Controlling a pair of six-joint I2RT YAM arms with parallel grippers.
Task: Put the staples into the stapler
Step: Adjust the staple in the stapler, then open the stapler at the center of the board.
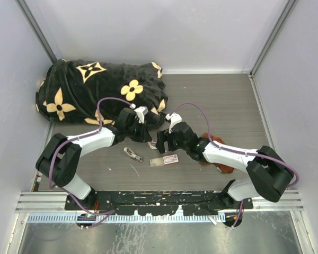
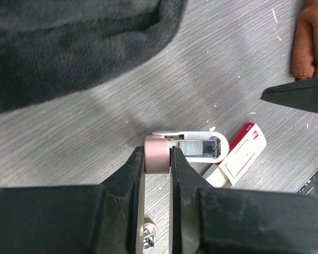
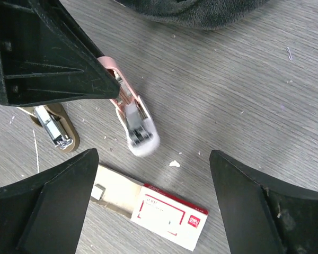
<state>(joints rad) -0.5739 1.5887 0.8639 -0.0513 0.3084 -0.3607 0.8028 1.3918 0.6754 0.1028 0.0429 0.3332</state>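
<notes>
Left jaws grip the opened pale pink-and-white mini stapler (image 2: 193,147) — a staple strip already sits inside; right jaws, spread empty, must next close the loaded stapler.

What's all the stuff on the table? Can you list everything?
stapler: one, pale pink and white, metal inside, mid-table in the left gripper
staple box: one, white with red label, tray slid partly out, beside the stapler
metal and tan piece: one, silvery on tan, left of the box
blanket: one, black with gold flowers, far left corner
cloth: one, rust-brown, under the right arm
table: one, grey wood grain
left gripper: one, black, shut on the stapler's pink end
right gripper: one, black, open, over the box
</notes>
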